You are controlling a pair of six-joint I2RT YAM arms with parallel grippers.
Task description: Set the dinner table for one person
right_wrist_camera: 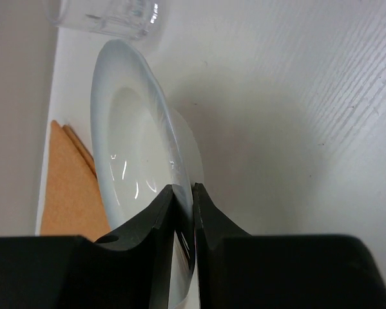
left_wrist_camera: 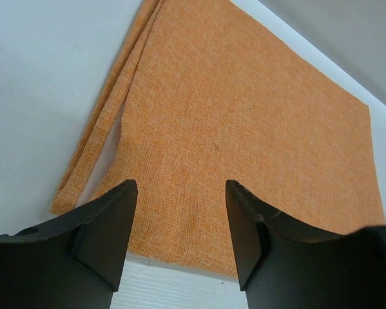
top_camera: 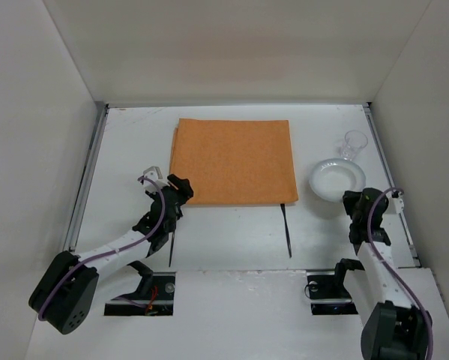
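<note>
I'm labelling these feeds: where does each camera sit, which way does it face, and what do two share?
Top external: above and behind the arms, looking down on the table; both arms show, left gripper at the orange mat, right gripper at the plate.
Left wrist: on the left arm, facing across the mat's near edge; its open fingers show.
Right wrist: on the right arm, facing along the plate toward the glass; its fingers pinch the rim.
Shared: both wrist views show the mat.

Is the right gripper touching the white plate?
Touching. The right wrist view shows the right gripper shut on the rim of the white plate, one finger on each side.
</note>
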